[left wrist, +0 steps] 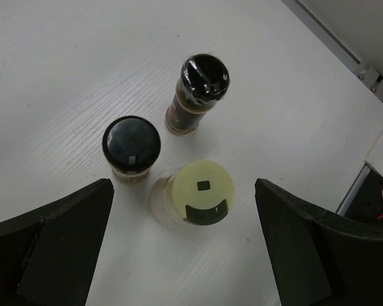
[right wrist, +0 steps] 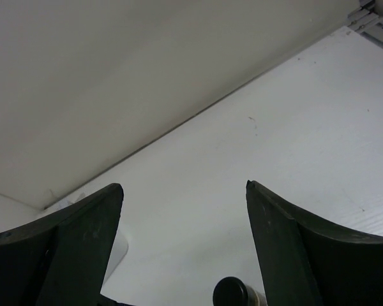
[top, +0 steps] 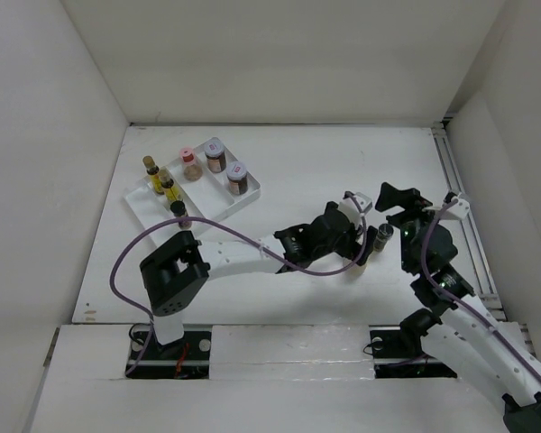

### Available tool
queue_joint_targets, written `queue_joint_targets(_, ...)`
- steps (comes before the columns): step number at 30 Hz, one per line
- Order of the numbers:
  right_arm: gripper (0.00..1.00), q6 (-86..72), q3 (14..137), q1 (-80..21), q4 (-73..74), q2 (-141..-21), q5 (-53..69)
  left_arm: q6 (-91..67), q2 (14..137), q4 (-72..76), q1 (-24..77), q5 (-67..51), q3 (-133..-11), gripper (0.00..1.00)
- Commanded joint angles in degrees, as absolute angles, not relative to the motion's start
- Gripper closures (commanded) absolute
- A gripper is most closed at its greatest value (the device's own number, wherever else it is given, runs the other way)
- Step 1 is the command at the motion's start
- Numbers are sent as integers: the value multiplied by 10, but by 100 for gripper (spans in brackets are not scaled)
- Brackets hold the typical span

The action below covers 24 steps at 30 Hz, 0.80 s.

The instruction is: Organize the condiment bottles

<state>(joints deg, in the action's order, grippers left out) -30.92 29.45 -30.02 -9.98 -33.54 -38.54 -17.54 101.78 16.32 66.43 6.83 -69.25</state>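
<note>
In the left wrist view three condiment bottles stand close together on the table: a cream-capped one [left wrist: 201, 193], a dark-capped jar [left wrist: 131, 145] and a slim dark-wrapped bottle [left wrist: 203, 89]. My left gripper [left wrist: 184, 185] is open, and the cream-capped bottle stands between its fingertips without touching them. From above, that left gripper [top: 359, 242] reaches to the centre right, next to a dark bottle [top: 381, 236]. My right gripper [top: 392, 198] hovers just beyond, open and holding nothing. In its own view the right gripper [right wrist: 184, 185] shows only a dark cap [right wrist: 232, 293] low at the frame's edge.
A white divided tray [top: 147, 206] sits at the back left. It holds yellow-labelled bottles [top: 151, 167], a pink-capped one [top: 190, 163] and two brown jars with silvery lids [top: 215, 154]. White walls enclose the table; a metal rail [top: 460, 198] runs along the right side.
</note>
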Motion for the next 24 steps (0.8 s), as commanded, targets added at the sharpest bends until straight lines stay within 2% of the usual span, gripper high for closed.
queue_joint_targets(1,16,-312,312,-298,-100,-340,-383,-150,1033,124,680,70,-741,12)
queue_joint_targets(8,16,-312,312,-298,-100,-327,-383,-150,1080,91,685,70,-777,22)
queue_joint_targets(12,16,-312,307,-298,-100,-321,-383,-144,1099,91,686,56,-788,32)
queue_joint_targets(16,16,-312,307,-298,-100,-321,-383,-149,1105,97,686,49,-788,47)
queue_joint_targets(17,16,-312,307,-298,-100,-326,-377,-155,1105,97,686,49,-788,59)
queue_joint_targets(19,16,-312,307,-298,-100,-326,-372,-160,1092,102,686,63,-767,68)
queue_joint_targets(24,16,-312,307,-298,-100,-331,-360,-171,1003,90,686,193,-692,70)
